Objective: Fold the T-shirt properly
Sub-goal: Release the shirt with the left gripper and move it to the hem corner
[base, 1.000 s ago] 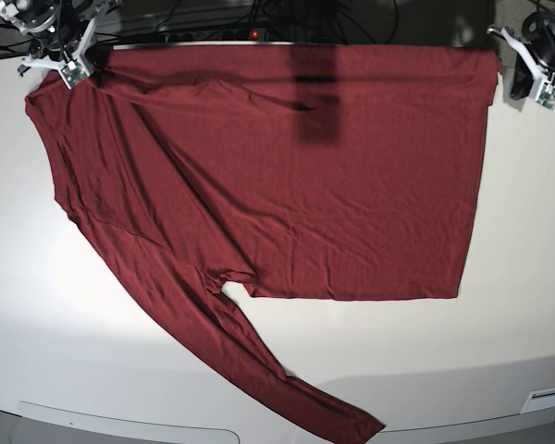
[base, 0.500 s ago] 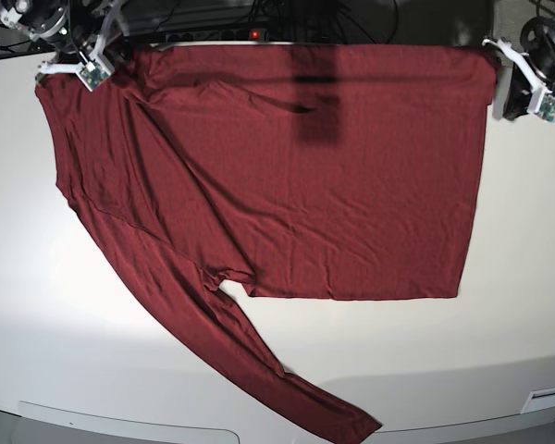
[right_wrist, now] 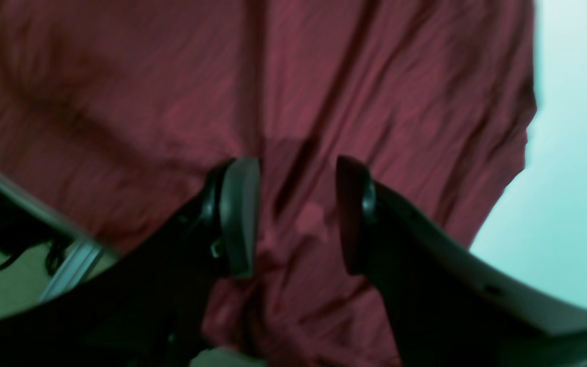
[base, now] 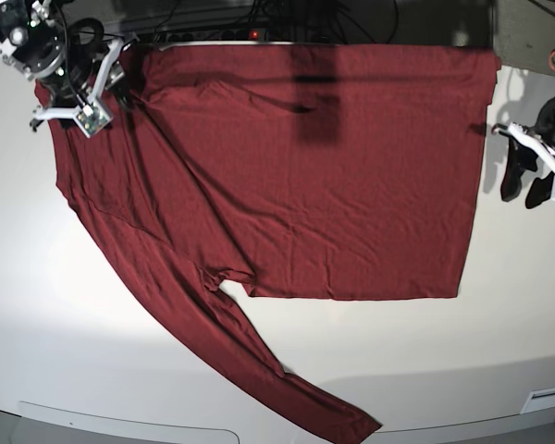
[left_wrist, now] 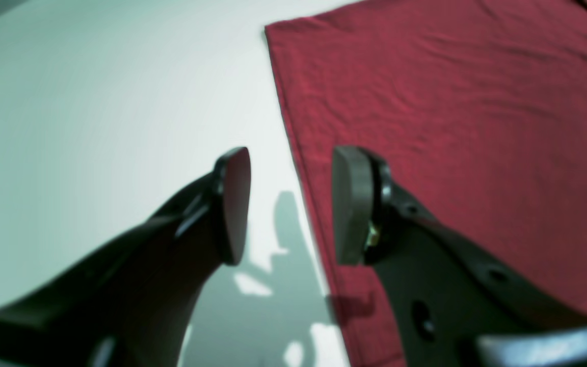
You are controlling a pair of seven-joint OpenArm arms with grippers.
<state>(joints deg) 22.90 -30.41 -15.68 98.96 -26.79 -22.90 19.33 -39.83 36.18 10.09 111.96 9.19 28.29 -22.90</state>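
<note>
A long sleeve of the shirt [base: 296, 199] runs out to the near edge of the white bench [base: 92, 342], narrow and slightly creased, ending near the bench's front rim. Behind it the body lies flat, a wide dark red rectangle of thin soft knit with fine wrinkles and no print; its far hem reaches the back edge of the bench. On the base view's left side the cloth is bunched in long diagonal folds. The right gripper [right_wrist: 296, 214] hangs above these folds with its dark fingers [right_wrist: 237, 214] apart and nothing between them. The left gripper [left_wrist: 291, 204] is over the shirt's straight side edge, beside the bare smooth bench, its fingers [left_wrist: 347, 204] also apart and empty.
</note>
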